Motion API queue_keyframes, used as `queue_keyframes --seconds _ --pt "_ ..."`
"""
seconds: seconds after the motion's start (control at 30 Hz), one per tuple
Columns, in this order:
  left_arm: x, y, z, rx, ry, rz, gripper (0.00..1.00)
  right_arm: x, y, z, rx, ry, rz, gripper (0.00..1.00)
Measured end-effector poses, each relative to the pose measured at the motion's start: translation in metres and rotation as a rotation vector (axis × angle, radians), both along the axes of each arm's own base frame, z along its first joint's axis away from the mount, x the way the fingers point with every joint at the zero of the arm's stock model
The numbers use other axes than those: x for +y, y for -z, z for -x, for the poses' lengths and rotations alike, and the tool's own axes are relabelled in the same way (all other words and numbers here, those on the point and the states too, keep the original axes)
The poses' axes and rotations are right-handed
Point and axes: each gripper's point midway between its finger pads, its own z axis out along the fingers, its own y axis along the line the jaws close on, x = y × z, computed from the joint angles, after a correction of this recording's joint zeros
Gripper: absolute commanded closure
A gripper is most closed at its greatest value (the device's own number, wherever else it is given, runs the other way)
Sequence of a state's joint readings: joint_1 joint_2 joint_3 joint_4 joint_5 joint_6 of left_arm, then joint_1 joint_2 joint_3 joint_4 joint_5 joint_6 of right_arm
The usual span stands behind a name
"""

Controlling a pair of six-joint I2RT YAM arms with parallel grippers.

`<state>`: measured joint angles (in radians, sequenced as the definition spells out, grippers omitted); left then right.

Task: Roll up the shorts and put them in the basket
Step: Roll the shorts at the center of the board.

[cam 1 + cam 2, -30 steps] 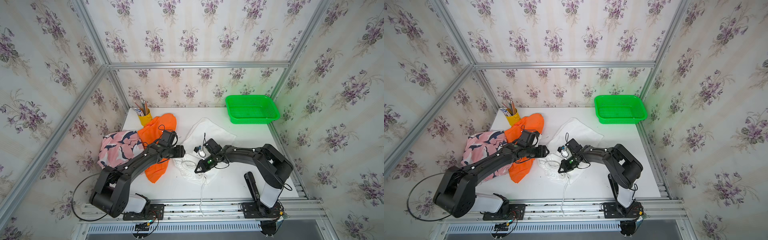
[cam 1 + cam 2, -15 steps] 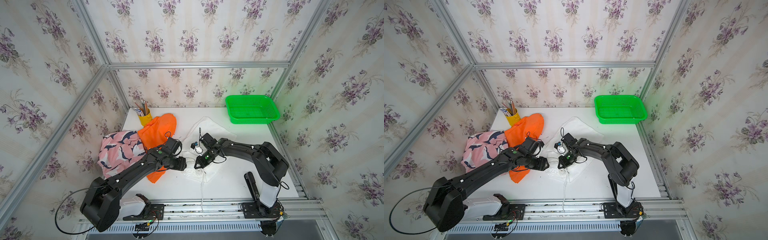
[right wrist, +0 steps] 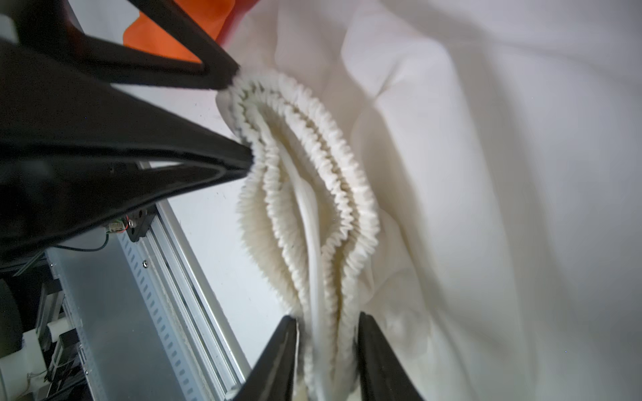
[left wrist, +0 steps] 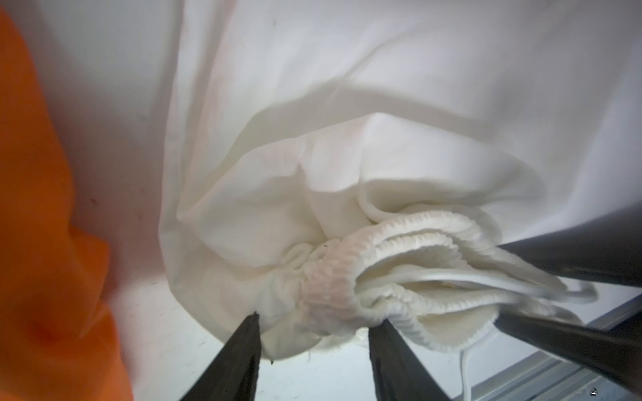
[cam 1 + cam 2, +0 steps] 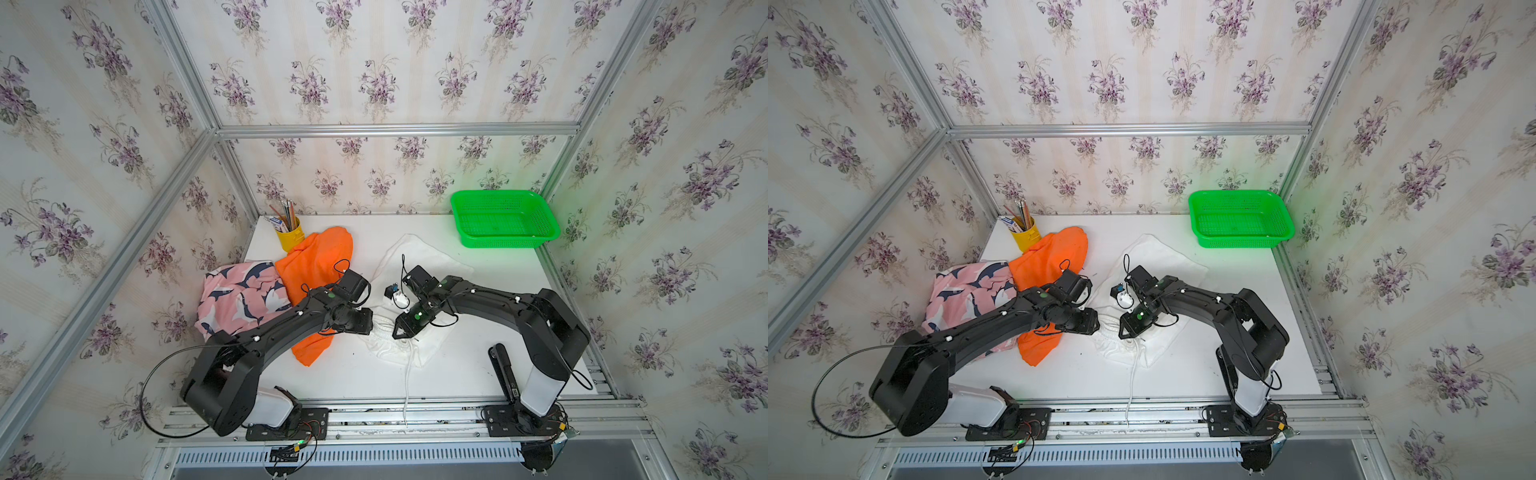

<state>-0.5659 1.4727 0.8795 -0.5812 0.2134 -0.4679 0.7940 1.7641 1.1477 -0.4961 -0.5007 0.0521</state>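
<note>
Waistband: bunched, on the white shorts lying mid-table.
Left gripper: jaws apart, tips touching the waistband end; grip unclear.
Right gripper: jaws apart, waistband loose between them.
Orange shorts: under the left arm, touching the shark-print shorts.

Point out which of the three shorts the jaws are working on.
The white shorts, mid-table: both arms' jaws straddle its gathered waistband. The orange shorts and the pink shark-print shorts lie aside, with no jaws at them.
</note>
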Motion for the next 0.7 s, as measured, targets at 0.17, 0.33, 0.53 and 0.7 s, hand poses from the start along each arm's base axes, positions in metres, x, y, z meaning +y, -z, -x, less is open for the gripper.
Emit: queue_keyframes --seconds 0.17,0.33,0.53,0.7 --pt "-0.002 0.005 -0.004 0.003 0.000 -0.002 0.49 0.013 -0.010 -0.002 -0.084 -0.016 -0.019 0.51" --pt "-0.003 0.002 -0.006 -0.008 -0.002 -0.001 0.48 0.028 -0.004 -0.002 -0.109 -0.040 -0.022 0.55" --pt "0.002 -0.008 -0.004 -0.047 -0.018 0.008 0.46 0.038 0.009 0.003 -0.119 -0.059 0.000 0.67" --pt "0.009 -0.022 0.003 -0.089 -0.042 0.031 0.46 0.042 0.011 0.008 -0.123 -0.065 0.003 0.96"
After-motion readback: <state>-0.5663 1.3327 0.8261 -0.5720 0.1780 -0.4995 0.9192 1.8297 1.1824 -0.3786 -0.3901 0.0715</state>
